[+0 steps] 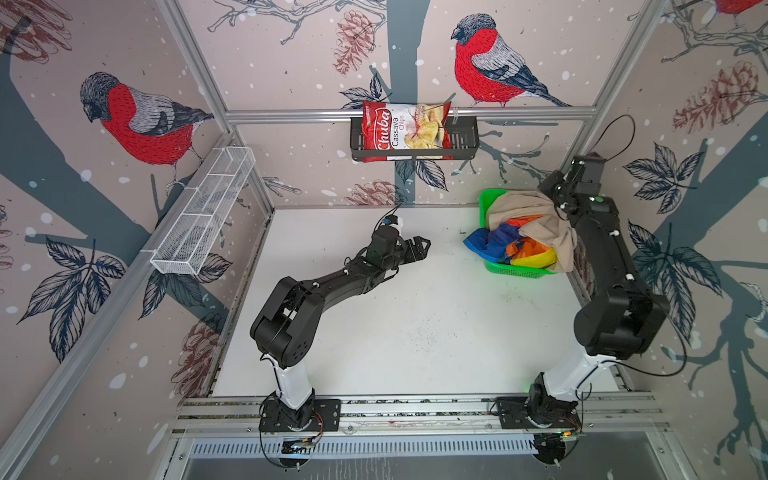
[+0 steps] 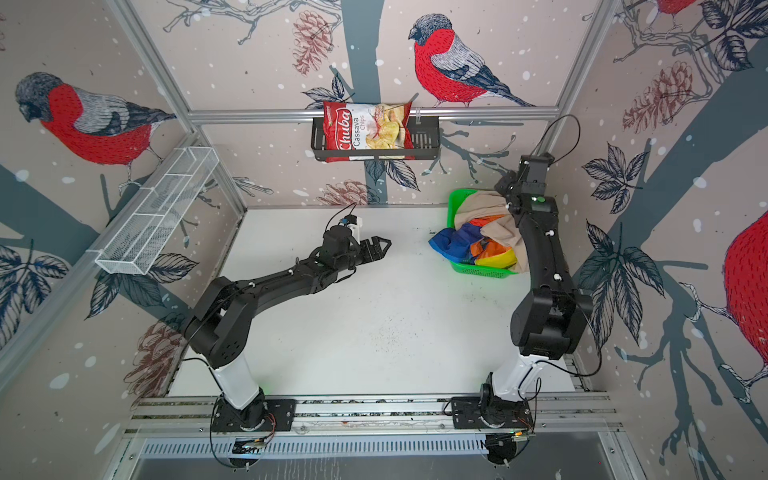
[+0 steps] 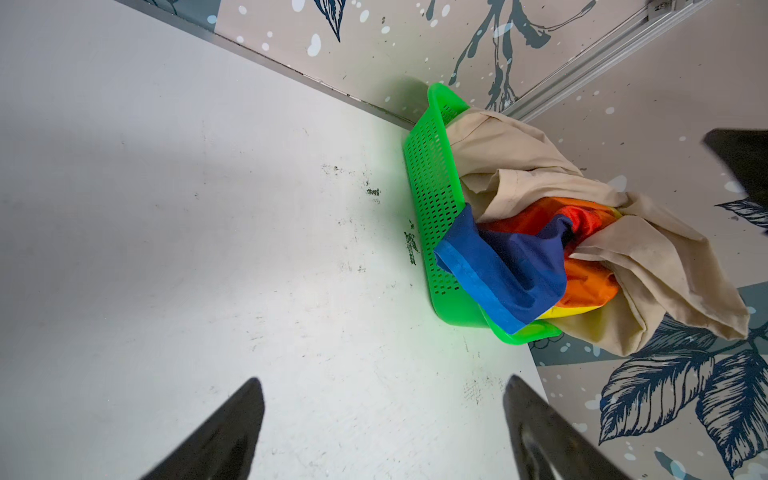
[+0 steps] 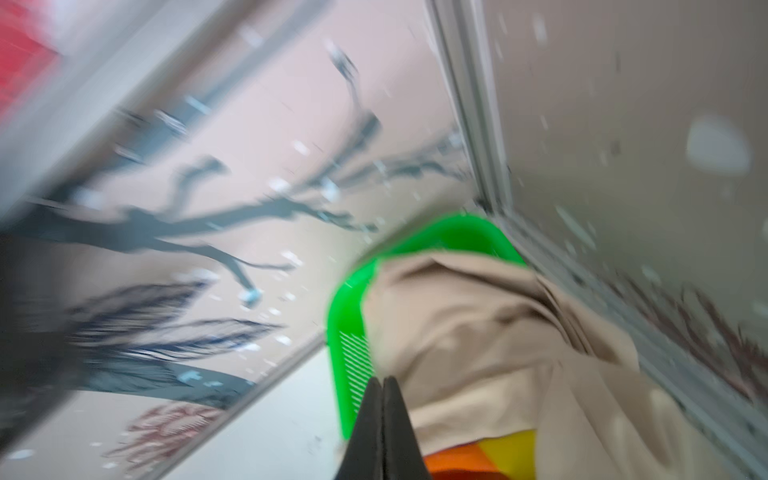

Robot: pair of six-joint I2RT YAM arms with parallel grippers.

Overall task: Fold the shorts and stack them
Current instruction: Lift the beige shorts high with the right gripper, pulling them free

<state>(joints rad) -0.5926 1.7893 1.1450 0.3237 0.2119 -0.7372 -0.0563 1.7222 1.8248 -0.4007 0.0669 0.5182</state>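
Both pairs of shorts lie crumpled in the green basket (image 1: 515,271) (image 2: 478,270) at the table's back right corner. The beige shorts (image 1: 523,208) (image 2: 482,203) (image 3: 519,166) (image 4: 478,332) drape over the top and the right rim. The rainbow shorts (image 1: 498,245) (image 2: 461,245) (image 3: 507,266) (image 4: 490,453) lie beneath, with a blue leg spilling over the left wall. My right gripper (image 4: 384,380) is shut with nothing between its fingers, and it hovers above the basket's far end (image 1: 550,193) (image 2: 509,187). My left gripper (image 1: 426,248) (image 2: 386,245) (image 3: 385,379) is open and empty above mid-table, facing the basket.
A black wire shelf (image 1: 461,141) on the back wall holds a red chips bag (image 1: 405,131). A white mesh tray (image 1: 203,216) is fixed to the left wall. The white table (image 1: 415,311) carries only dark scuff marks, and the basket sits tight against the back and right walls.
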